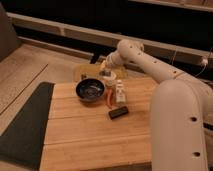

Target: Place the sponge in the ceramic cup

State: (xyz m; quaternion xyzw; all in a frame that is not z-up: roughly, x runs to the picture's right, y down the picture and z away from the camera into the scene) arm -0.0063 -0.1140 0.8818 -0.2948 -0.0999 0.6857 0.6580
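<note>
My gripper (105, 68) is at the back of the wooden table (90, 135), right over the pale ceramic cup (110, 80). A small bluish patch, apparently the sponge (106, 74), shows at the cup's mouth just under the gripper. Whether it is held or rests in the cup cannot be made out. The white arm (150, 67) reaches in from the right foreground.
A dark bowl (90, 90) stands left of the cup. An orange item (108, 98) and a small white bottle (120, 93) lie just in front of the cup, and a black block (118, 112) nearer me. A dark mat (22, 130) lies left of the table.
</note>
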